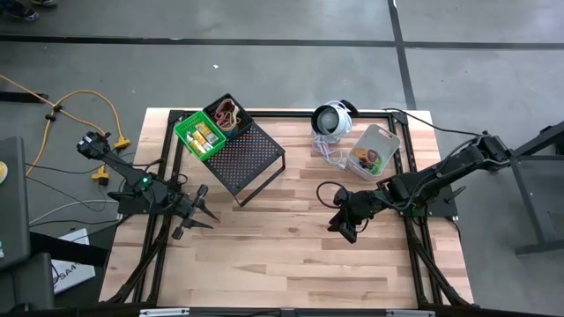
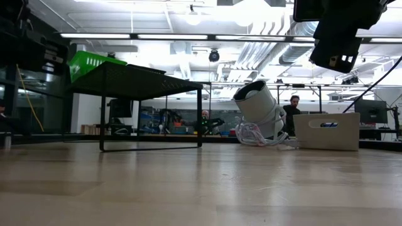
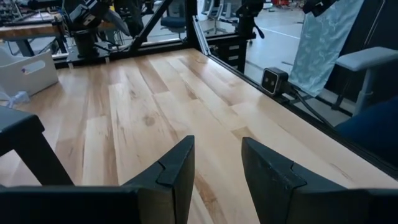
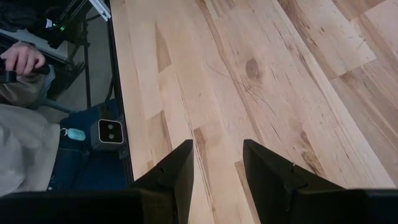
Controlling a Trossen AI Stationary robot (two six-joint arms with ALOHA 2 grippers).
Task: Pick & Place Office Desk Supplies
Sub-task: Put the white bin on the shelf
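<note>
A green bin (image 1: 198,136) with little yellow pieces and a black bin (image 1: 227,114) with scissors stand on the black mesh rack (image 1: 251,163) at the far left. A grey bin (image 1: 374,151) holding a few loops rests on the table at the far right. My left gripper (image 1: 198,211) hovers open at the table's left, near the rack's near corner, nothing between its fingers (image 3: 177,177). My right gripper (image 1: 345,224) hangs open over bare wood right of centre, tilted down, its fingers (image 4: 177,171) empty.
A round white-and-black device (image 1: 332,119) with a cord lies beside the grey bin. The rack's legs (image 2: 151,116) stand on the table. A small camera (image 3: 274,79) sits at the near edge. A person's hand (image 4: 22,59) shows beyond the near edge. Bare wood (image 1: 282,255) spans the near half.
</note>
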